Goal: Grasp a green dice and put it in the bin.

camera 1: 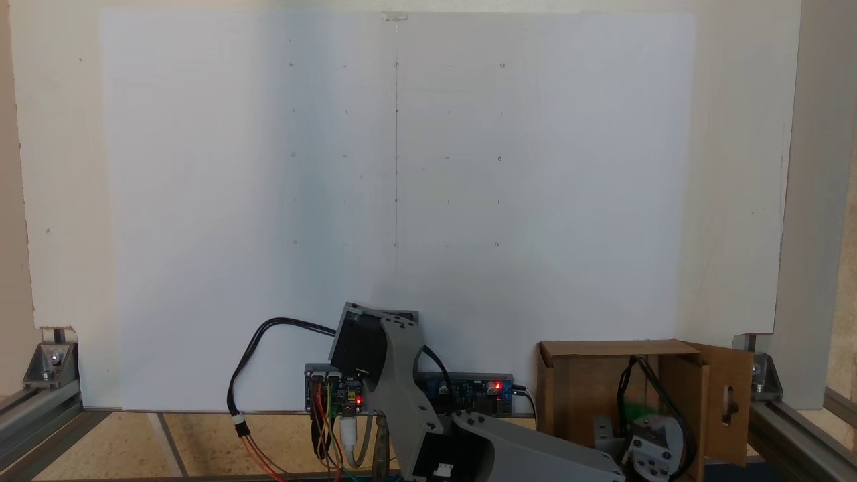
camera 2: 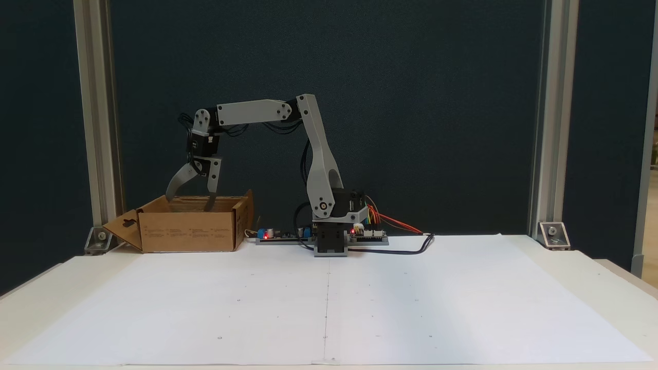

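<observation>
White paper sheet [camera 2: 329, 308]: bare | gripper [camera 2: 187, 203]: fingers spread apart, tips dipped into the box [camera 2: 187, 231] | green dice [camera 1: 636, 410]: faint green glimpse inside box, below gripper | you: lift straight up, clear the flaps.

A large white paper sheet [camera 2: 329, 303] covers most of the pale tabletop [camera 2: 606, 277], marked with a faint centre line and small dots. Aluminium frame posts [camera 2: 95, 118] rise at the rear corners, fixed with metal corner brackets [camera 2: 552, 234]. Behind hangs a dark blue backdrop [camera 2: 437, 103]. Circuit boards [camera 1: 469, 391] with red lights sit beside coloured wires [camera 2: 390, 221] and a black cable [camera 1: 268, 341].
</observation>
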### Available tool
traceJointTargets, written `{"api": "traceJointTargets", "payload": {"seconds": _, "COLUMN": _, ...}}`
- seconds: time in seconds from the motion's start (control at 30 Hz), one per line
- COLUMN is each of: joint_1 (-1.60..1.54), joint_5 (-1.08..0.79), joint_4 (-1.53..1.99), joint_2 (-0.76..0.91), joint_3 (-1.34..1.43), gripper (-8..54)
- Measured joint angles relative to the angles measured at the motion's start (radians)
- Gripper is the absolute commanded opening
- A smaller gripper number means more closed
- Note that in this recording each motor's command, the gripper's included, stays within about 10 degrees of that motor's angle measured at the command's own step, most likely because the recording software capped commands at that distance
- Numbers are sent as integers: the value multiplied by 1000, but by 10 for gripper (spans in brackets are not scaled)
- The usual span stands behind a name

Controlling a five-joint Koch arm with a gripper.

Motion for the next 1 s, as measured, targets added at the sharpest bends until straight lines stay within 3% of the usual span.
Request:
{"api": "traceJointTargets", "payload": {"seconds": 0.13, "joint_1": -100, "joint_5": 89, "joint_4": 0, "joint_2": 75, "joint_3": 2, "gripper": 401}}
{"api": "traceJointTargets", "payload": {"seconds": 0.47, "joint_1": -680, "joint_5": 503, "joint_4": -193, "joint_2": 327, "joint_3": 0, "gripper": 426}}
{"api": "traceJointTargets", "payload": {"seconds": 1.0, "joint_1": -1557, "joint_5": 541, "joint_4": -195, "joint_2": 561, "joint_3": 0, "gripper": 440}}
